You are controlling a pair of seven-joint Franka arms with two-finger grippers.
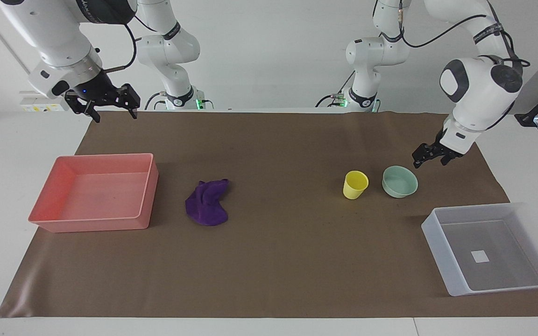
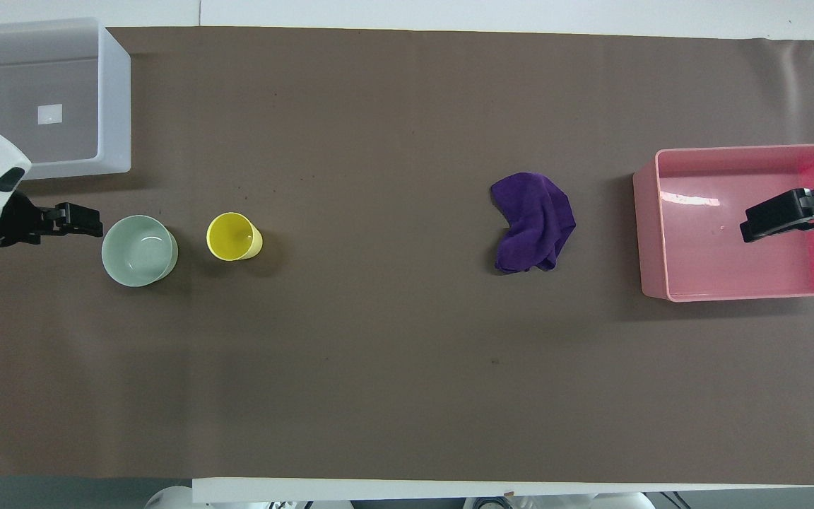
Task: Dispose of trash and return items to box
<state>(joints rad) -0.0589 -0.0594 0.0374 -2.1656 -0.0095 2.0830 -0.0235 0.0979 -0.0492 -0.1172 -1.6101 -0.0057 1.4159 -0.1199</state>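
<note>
The purple rag [image 1: 207,205] [image 2: 534,223] lies crumpled on the brown mat beside the pink tray. The yellow cup [image 1: 355,184] [image 2: 234,237] stands upright next to the mint-green bowl [image 1: 399,182] [image 2: 140,251]. The translucent box [image 1: 437,242] [image 2: 116,106] sits empty at the left arm's end, farther from the robots than the bowl. My left gripper [image 1: 428,163] [image 2: 89,220] is open and hangs near the bowl, well above its rim, apart from it. My right gripper [image 1: 116,116] [image 2: 760,220] is open and empty, raised high over the pink tray.
The pink tray [image 1: 150,196] [image 2: 647,240] stands empty at the right arm's end of the table. The brown mat [image 1: 287,261] covers most of the tabletop, with white table around it.
</note>
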